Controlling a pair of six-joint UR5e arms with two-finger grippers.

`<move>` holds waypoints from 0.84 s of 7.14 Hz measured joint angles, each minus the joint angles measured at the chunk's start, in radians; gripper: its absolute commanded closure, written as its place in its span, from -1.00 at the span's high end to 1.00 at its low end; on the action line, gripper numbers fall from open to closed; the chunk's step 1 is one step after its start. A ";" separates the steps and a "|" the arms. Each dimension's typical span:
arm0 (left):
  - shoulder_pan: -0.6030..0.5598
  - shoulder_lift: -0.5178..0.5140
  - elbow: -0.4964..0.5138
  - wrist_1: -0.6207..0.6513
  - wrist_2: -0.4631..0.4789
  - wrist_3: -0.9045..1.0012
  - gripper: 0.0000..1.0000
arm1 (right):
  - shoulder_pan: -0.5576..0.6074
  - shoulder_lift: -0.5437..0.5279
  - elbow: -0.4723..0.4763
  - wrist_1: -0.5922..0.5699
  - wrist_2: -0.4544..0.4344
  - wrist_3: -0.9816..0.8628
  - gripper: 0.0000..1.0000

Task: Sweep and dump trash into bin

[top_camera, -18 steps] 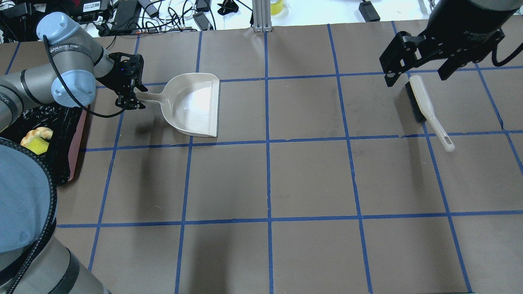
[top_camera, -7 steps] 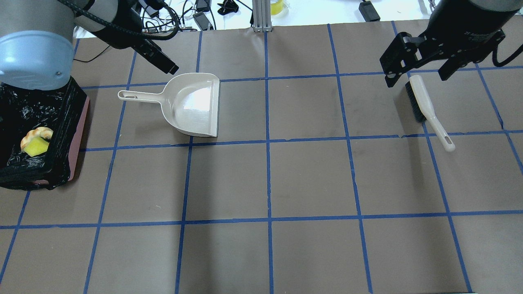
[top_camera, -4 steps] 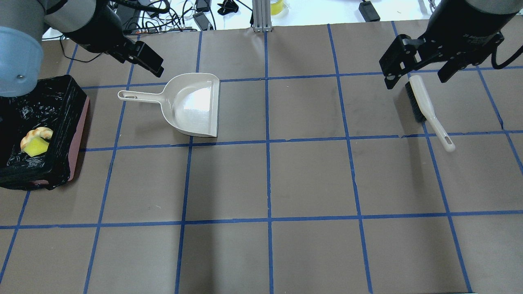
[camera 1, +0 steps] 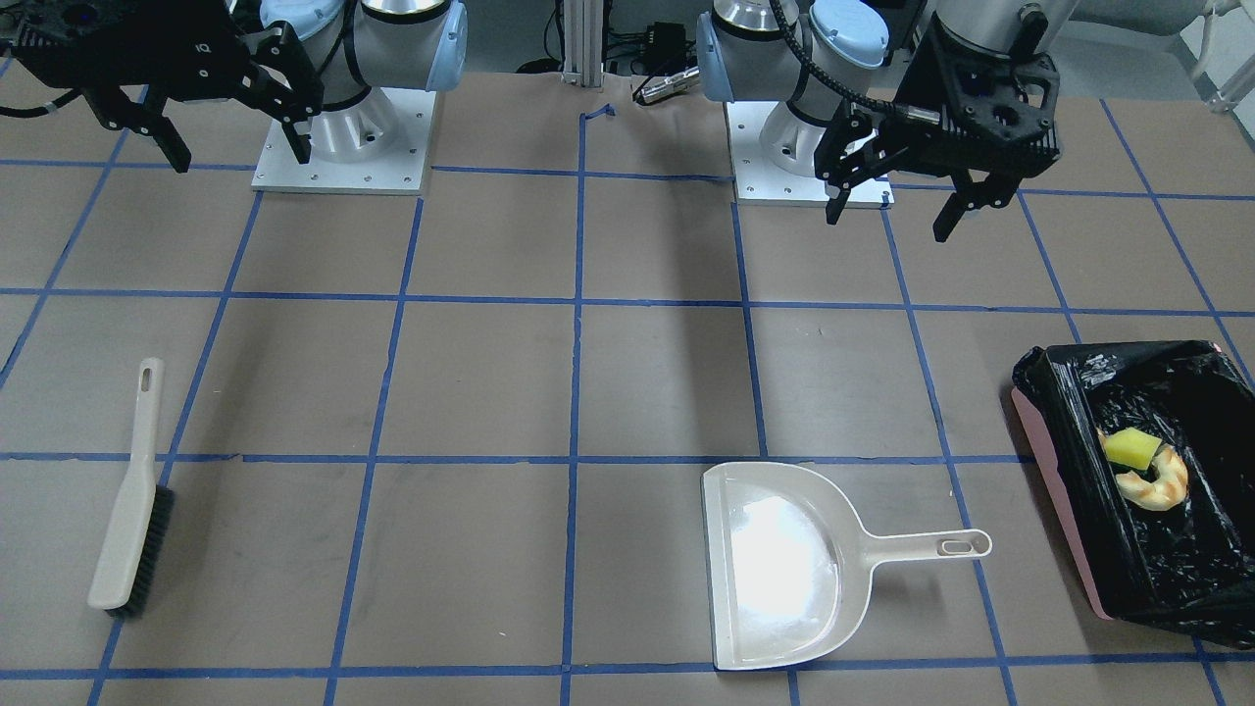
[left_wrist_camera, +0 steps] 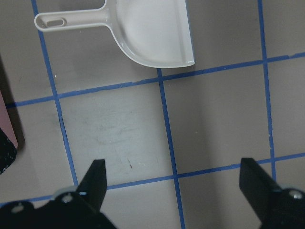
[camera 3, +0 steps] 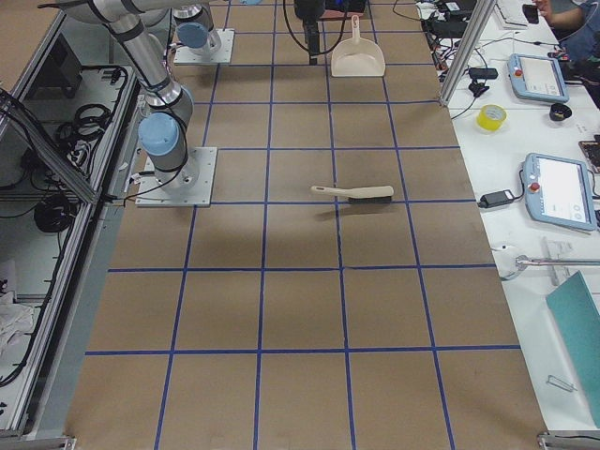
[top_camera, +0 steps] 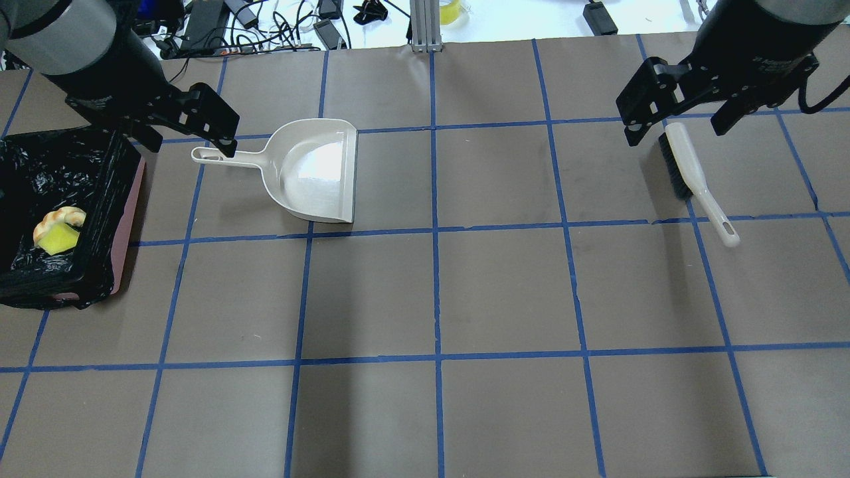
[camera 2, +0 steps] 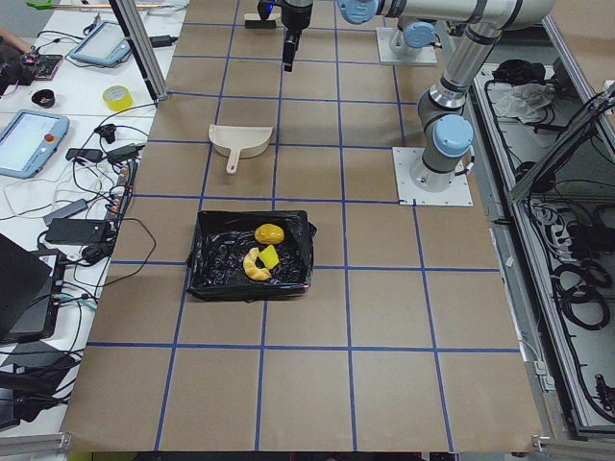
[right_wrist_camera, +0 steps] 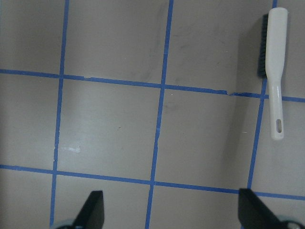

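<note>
- Left fingers (left_wrist_camera: 95,183) and right fingers (right_wrist_camera: 93,211) gape wide, empty.
- Orange-tan croissant-like toy (top_camera: 58,224) lies in black-lined pink rectangular bin (top_camera: 131,212), left edge.
- Risk: a low left-arm swing nudges bin, spilling it.

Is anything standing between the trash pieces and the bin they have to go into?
Nothing visible does. The potato-like lump and the croissant-like piece already lie inside the bin. The dustpan sits empty on the table, apart from the bin.
</note>
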 measured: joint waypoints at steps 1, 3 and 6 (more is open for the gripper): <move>0.000 0.017 0.002 -0.043 0.000 -0.038 1.00 | 0.000 -0.003 0.000 0.000 -0.006 0.000 1.00; 0.001 0.027 0.003 -0.071 0.000 -0.072 1.00 | 0.002 -0.007 0.001 -0.006 -0.013 0.000 0.99; 0.003 0.028 -0.005 -0.070 0.003 -0.078 1.00 | 0.003 0.001 0.002 -0.052 -0.014 -0.004 1.00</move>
